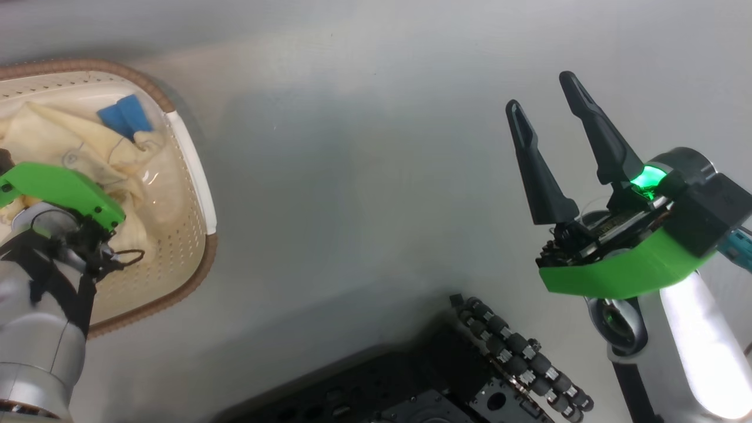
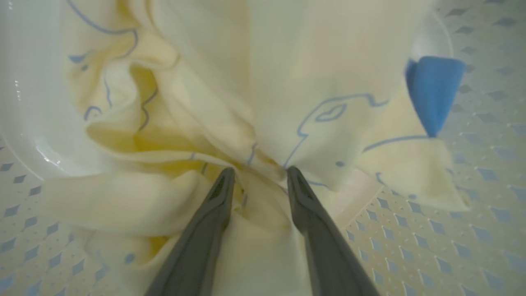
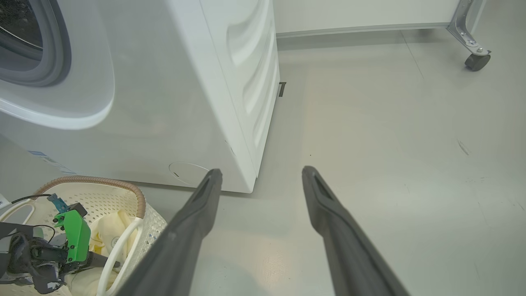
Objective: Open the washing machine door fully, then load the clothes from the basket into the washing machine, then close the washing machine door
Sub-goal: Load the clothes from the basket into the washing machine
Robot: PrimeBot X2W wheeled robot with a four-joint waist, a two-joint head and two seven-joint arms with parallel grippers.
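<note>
Two soft cream-yellow pieces, or perhaps one crumpled one (you cannot separate the folds), make up the clothes (image 1: pixel 53 135) lying in the basket (image 1: pixel 208 258), with a blue patch (image 1: pixel 124 116) showing near its white side handle (image 1: pixel 191 170). That basket stands on the grey floor (image 1: pixel 352 176) just in front of the washing machine (image 3: pixel 185 102), by its lower front corner. Look at the left wrist view: the left gripper (image 2: pixel 259 174) is down inside the basket, its fingers (image 2: pixel 222 197) standing apart with a bunched fold of the cloth between the tips, creases running in towards them; whether they press that fold you cannot tell. From the head view those fingers are hidden under the arm's green cover (image 1: pixel 64 188), and the basket is cut off at the left edge. Your right gripper (image 1: pixel 540 91) hangs over bare floor well apart from the basket, fingers spread wide with nothing between them. In the right wrist view the machine's opening is cropped at the upper left corner, so you see only an arc of grey gasket (image 3: pixel 37 76) and a dark sliver of drum (image 3: pixel 16 16). The blue sticker (image 3: pixel 45 158) low on the machine's front is too blurred to read.
</note>
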